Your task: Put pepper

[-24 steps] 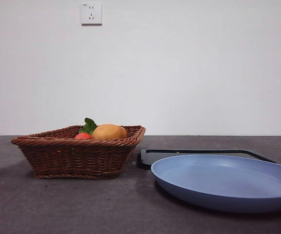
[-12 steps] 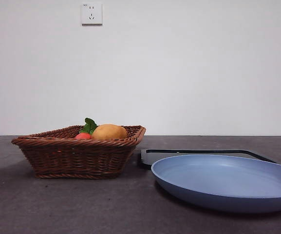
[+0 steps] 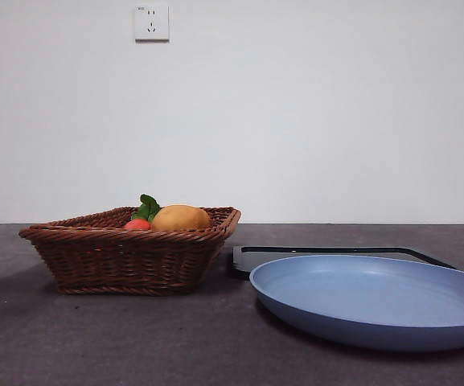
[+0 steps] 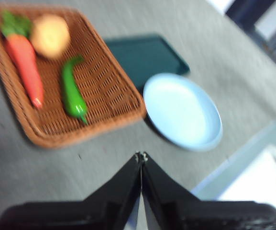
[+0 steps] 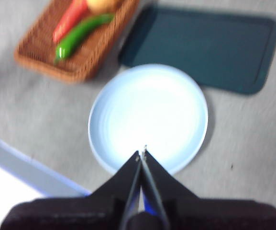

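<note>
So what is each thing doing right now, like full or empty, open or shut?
pepper: lying in the basket, untouched
basket: holds the pepper, carrot and yellow-orange produce
blue plate: empty
dark tray: empty
left gripper: shut, empty
right gripper: shut, empty, held up short of the plate

The left gripper (image 4: 141, 156) is matte black: two smooth wedge-shaped jaws that taper to thin, pale-edged tips, widening toward a broad black block at their base. The right gripper (image 5: 143, 152) has the same black tapered build, with a strip of blue showing in the slit between its jaws.
</note>
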